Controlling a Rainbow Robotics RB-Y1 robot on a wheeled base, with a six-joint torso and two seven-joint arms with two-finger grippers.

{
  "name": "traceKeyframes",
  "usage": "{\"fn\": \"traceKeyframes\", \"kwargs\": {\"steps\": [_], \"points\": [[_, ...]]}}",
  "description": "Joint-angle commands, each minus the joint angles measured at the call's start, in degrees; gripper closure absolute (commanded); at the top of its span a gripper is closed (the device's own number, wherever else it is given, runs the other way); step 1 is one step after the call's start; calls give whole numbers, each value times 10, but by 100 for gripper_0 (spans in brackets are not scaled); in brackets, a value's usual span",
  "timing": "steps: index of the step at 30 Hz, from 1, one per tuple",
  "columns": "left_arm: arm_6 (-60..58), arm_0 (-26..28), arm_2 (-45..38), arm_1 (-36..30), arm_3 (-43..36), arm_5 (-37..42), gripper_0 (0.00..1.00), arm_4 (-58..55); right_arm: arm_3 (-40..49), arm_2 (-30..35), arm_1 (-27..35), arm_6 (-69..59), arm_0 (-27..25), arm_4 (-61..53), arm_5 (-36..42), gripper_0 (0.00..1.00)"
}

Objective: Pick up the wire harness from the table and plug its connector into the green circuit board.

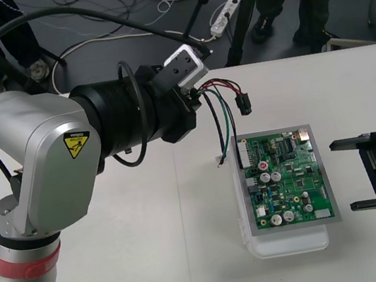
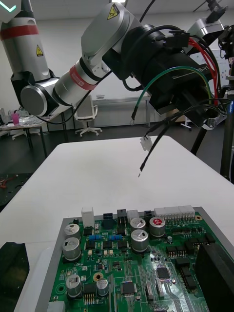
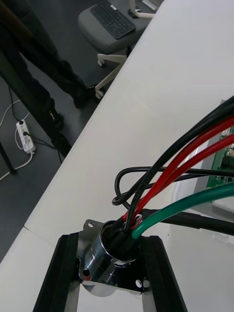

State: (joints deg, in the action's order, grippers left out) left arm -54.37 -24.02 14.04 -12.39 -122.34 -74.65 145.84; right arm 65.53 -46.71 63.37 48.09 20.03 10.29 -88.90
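Green circuit board on its white base, lying on the light table; all positions below are given relative to this board.

Left gripper: held above the table just off the board's far left corner. Its two black fingers are closed on the wire harness, with the round metal socket and its flange clamped between them. Red, black and green wires leave the socket and arch towards the board.

Small black plug: at the end of the red and black wires, beyond the board's far edge and not seated in the board.

Green wire: runs from the socket down to the board's far left corner. A small white connector dangles on a dark wire just left of that corner. In the right wrist view the loose wire ends hang in the air beyond the board's far edge, clear of its components.

Right gripper: level with the board's right edge and apart from it. Its fingers are spread wide and hold nothing, and the opening faces the board.

Left arm: silver links with a red ring, reaching in from the table's left side towards the board's far left corner.
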Motion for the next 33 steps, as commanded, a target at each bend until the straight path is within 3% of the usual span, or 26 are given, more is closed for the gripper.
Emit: {"fn": "traceKeyframes", "kwargs": {"steps": [1,15,21,28,33], "points": [[-29,-26,29,3,-18,59,100,33,15,6,-4,-33,14,-7,3,0],[-138,-26,33,8,-18,69,100,66,21,16,-3,-56,14,-7,3,0],[-138,-26,25,19,-17,69,100,81,30,18,3,-124,13,-9,7,0],[-122,-25,14,46,0,69,100,86,120,21,43,-172,1,-37,90,0],[-119,-26,13,55,15,69,100,87,209,87,67,-212,-53,-42,166,0]]}}
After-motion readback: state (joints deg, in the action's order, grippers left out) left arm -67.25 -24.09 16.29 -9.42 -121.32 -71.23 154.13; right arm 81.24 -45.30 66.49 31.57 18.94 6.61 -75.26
